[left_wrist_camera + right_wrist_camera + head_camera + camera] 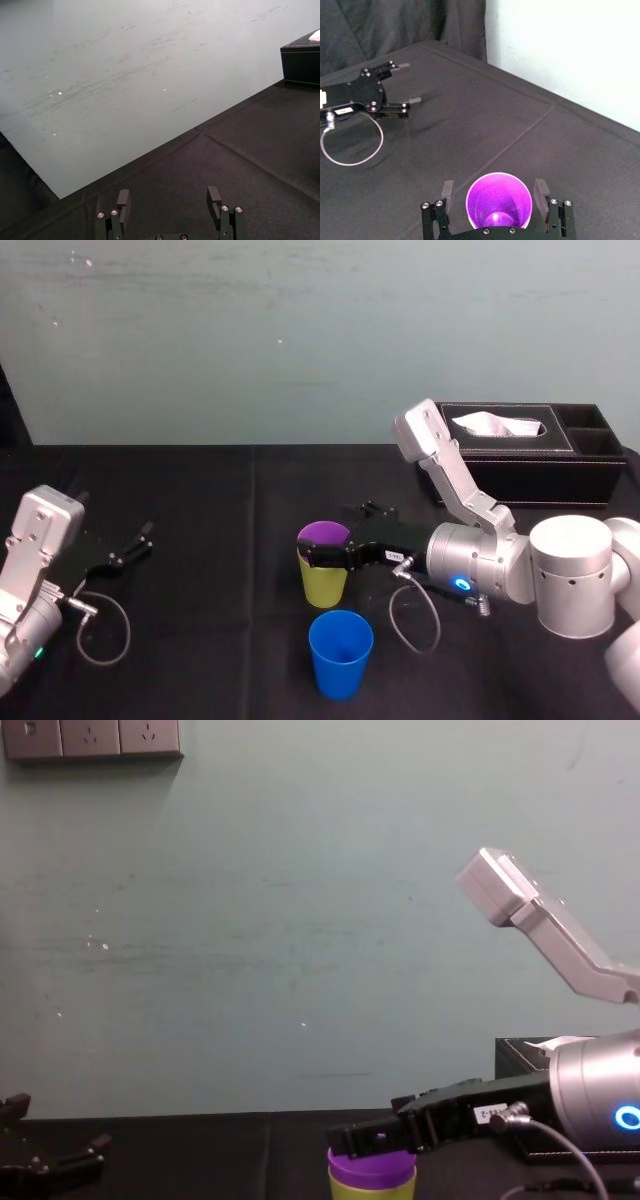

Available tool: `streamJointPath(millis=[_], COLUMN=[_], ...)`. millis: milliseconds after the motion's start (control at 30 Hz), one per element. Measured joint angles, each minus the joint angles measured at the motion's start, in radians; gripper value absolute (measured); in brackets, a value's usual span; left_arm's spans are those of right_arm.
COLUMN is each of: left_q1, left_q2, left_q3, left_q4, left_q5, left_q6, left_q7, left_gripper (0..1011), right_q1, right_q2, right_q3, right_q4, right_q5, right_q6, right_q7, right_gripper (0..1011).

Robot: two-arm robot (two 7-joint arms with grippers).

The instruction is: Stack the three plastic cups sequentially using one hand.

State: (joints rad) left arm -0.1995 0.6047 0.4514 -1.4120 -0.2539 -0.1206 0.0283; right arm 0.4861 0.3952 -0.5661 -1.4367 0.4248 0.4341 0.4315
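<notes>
The purple cup (325, 533) sits nested inside the yellow-green cup (323, 583) at the middle of the black table. My right gripper (325, 555) reaches in from the right and straddles the purple cup's rim. In the right wrist view the purple cup (498, 205) stands between the fingers of the right gripper (494, 189), with a small gap on each side, so the gripper is open. The chest view has the right gripper (370, 1140) level with the purple cup (372, 1170) above the yellow-green cup (372, 1190). The blue cup (340, 653) stands alone, nearer to me. My left gripper (145, 538) rests open at the far left.
A black tissue box (530, 455) stands at the back right against the wall. The right arm's cable (415, 625) loops onto the cloth just right of the blue cup. The left gripper (169, 196) holds nothing.
</notes>
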Motion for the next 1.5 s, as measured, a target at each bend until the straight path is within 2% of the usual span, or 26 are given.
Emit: streamJointPath(millis=[200, 467, 667, 700, 733, 833, 900, 933, 1067, 1267, 1500], left_q1=[0.0, 0.0, 0.0, 0.0, 0.0, 0.0, 0.0, 0.0, 0.0, 0.0, 0.0], left_q2=[0.0, 0.0, 0.0, 0.0, 0.0, 0.0, 0.0, 0.0, 0.0, 0.0, 0.0], left_q3=[0.0, 0.0, 0.0, 0.0, 0.0, 0.0, 0.0, 0.0, 0.0, 0.0, 0.0], left_q4=[0.0, 0.0, 0.0, 0.0, 0.0, 0.0, 0.0, 0.0, 0.0, 0.0, 0.0], left_q5=[0.0, 0.0, 0.0, 0.0, 0.0, 0.0, 0.0, 0.0, 0.0, 0.0, 0.0], left_q6=[0.0, 0.0, 0.0, 0.0, 0.0, 0.0, 0.0, 0.0, 0.0, 0.0, 0.0], left_q7=[0.0, 0.0, 0.0, 0.0, 0.0, 0.0, 0.0, 0.0, 0.0, 0.0, 0.0], left_gripper=[1000, 1000, 1000, 1000, 1000, 1000, 1000, 1000, 1000, 1000, 1000], right_q1=[-0.03, -0.106, -0.188, -0.213, -0.213, -0.277, -0.305, -0.332, -0.39, -0.484, -0.56], right_q2=[0.026, 0.096, 0.181, 0.209, 0.209, 0.278, 0.308, 0.337, 0.395, 0.453, 0.468], right_q3=[0.022, 0.068, 0.106, 0.118, 0.118, 0.144, 0.153, 0.16, 0.168, 0.187, 0.217], right_q4=[-0.056, -0.183, -0.299, -0.331, -0.331, -0.409, -0.439, -0.468, -0.526, -0.578, -0.576], right_q5=[-0.006, -0.004, 0.02, 0.027, 0.027, 0.045, 0.052, 0.056, 0.038, 0.005, -0.019], right_q6=[-0.03, -0.059, -0.053, -0.053, -0.053, -0.058, -0.06, -0.064, -0.069, -0.083, -0.124], right_q7=[-0.012, -0.018, -0.001, 0.005, 0.005, 0.021, 0.029, 0.035, 0.028, 0.007, -0.005], right_gripper=[1002, 1002, 1002, 1002, 1002, 1002, 1002, 1002, 1002, 1002, 1002])
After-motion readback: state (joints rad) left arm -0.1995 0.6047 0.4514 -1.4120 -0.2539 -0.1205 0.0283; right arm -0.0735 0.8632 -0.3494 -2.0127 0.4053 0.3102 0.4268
